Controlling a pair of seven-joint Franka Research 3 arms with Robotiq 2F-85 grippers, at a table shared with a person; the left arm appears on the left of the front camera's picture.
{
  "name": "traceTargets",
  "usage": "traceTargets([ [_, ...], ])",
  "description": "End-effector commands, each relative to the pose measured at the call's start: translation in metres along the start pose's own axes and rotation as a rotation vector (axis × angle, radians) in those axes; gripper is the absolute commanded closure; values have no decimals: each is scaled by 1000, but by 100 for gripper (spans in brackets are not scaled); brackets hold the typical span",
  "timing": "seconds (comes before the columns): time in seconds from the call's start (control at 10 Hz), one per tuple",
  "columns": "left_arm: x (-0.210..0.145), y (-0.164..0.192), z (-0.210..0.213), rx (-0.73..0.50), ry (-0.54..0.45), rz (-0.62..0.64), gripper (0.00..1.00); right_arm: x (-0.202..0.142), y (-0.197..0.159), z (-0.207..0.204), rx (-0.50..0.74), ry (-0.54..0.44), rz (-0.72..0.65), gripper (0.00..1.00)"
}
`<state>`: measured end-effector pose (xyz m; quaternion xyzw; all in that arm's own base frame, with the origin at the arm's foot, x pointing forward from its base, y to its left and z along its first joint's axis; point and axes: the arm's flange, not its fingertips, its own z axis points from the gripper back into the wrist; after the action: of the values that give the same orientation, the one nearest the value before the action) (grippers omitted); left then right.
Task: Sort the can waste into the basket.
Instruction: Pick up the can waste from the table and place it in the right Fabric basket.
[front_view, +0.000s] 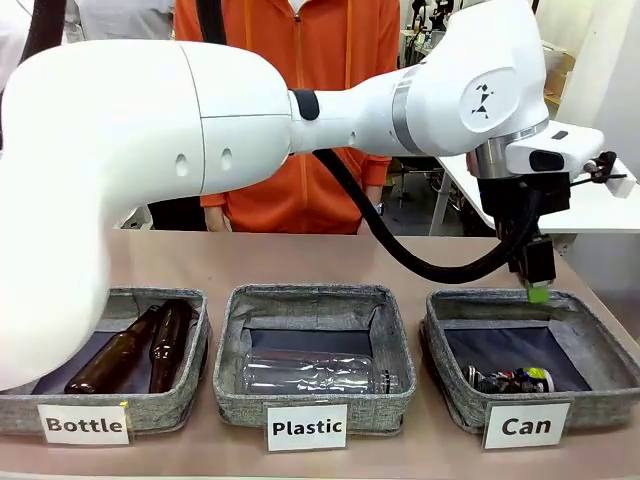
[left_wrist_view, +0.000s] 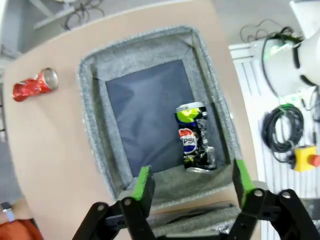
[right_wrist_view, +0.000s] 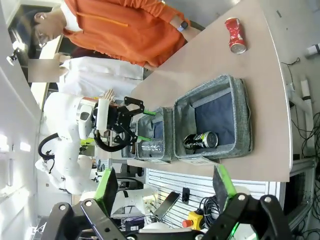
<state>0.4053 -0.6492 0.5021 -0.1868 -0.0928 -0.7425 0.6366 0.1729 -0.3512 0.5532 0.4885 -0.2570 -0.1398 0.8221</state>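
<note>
A: Status of the left gripper (left_wrist_view: 192, 169)?
B: It hung spread and empty over the basket (left_wrist_view: 95, 115); the right gripper (right_wrist_view: 165, 182) was spread too.
A: And the waste?
B: The black can (left_wrist_view: 192, 137) lay in the basket, the red can (left_wrist_view: 34, 85) on the table (left_wrist_view: 55, 165) beyond it.

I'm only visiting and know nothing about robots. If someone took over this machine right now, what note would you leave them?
Left pincer: open and empty, hanging over the Can basket.
Right pincer: open and empty, off to the side, away from the baskets.
Black can: lying inside the Can basket. That part is done.
Red can: lying on the table, outside the Can basket, beyond its far side.
Left to do: pick up the red can and drop it into the Can basket.
</note>
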Motion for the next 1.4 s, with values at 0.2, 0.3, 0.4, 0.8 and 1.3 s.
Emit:
traceTargets([
  [0.2,-50,-24,70,-110,209,150,0,-1,9,-20,-22,12,62,0],
  [0.3,-90,-33,101,-131,176,192,0,-3,24,-46,6,56,132,0],
  [0.4,-125,-41,123,-112,152,249,0,-4,37,-74,6,77,170,0],
  [0.8,-259,-105,194,27,-45,473,0,-36,91,-200,1,265,325,0],
  [1.3,-445,-147,256,-12,-225,939,0,-75,116,-285,118,348,257,0],
])
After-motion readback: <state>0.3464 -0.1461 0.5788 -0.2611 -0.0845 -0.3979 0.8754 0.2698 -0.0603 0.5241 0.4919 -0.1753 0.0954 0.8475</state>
